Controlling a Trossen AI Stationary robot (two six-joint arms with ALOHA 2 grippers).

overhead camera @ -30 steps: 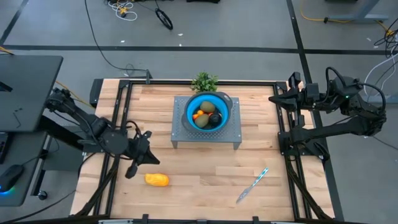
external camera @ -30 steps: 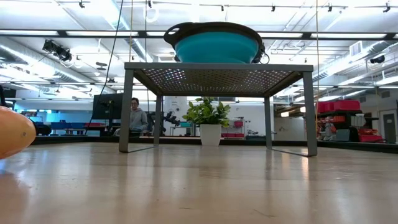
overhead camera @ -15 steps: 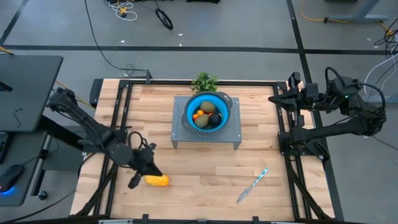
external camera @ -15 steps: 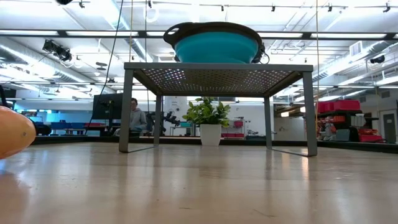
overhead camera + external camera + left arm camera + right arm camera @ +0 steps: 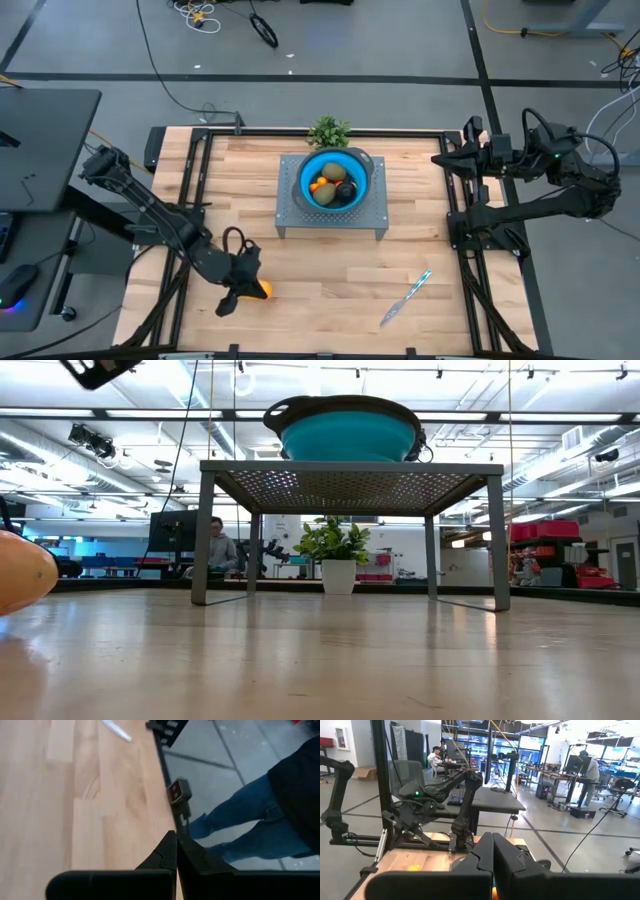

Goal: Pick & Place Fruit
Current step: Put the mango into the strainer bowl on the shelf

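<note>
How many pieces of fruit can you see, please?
At least 4. One yellow-orange fruit lies on the table, partly under the left end effector. In the bowl: an orange one, an olive one, a dark one. More may be hidden.

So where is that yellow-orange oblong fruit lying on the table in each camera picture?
High view: lower left, yellow-orange oblong fruit.
Low view: cut off at left edge.
Left wrist view: not in it.
Right wrist view: small yellow spot on the wood, probably it.
Shared landmark: grey perforated metal stand, in high and low views.
</note>
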